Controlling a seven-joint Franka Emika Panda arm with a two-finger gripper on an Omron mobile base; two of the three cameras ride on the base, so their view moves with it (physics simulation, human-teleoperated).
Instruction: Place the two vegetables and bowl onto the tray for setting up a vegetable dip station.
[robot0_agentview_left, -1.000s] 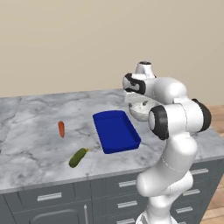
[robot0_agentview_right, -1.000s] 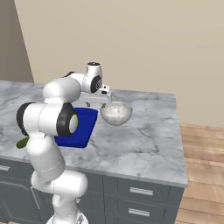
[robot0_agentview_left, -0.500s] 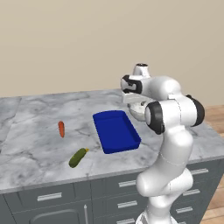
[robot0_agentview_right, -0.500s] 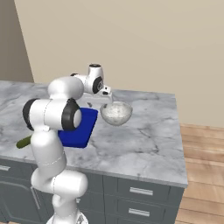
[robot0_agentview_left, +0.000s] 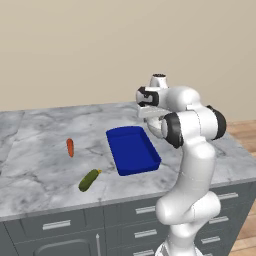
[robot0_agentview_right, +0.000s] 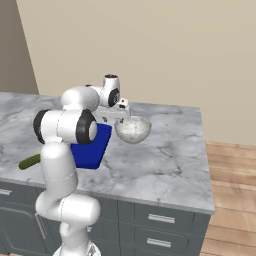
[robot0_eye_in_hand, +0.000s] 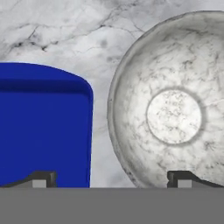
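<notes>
Three things wait off the tray (robot0_agentview_left: 132, 150); the tool (robot0_eye_in_hand: 111, 178), jaws spread wide and empty, hangs over the near rim of the bowl (robot0_eye_in_hand: 173, 109) at frame right, so lower straight, straddling that rim.

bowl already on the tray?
No, in the hand view the bowl sits on the marble counter beside the blue tray, apart from it.

On the counter (robot0_agentview_left: 40, 170) the tray (robot0_agentview_left: 132, 150) lies in the middle, and the bowl (robot0_agentview_right: 133, 129) stands just beside it on its right, not touching. The carrot (robot0_agentview_left: 70, 147) lies well to the left of the tray. The cucumber (robot0_agentview_left: 89, 180) lies nearer the front edge, before the carrot.
</notes>
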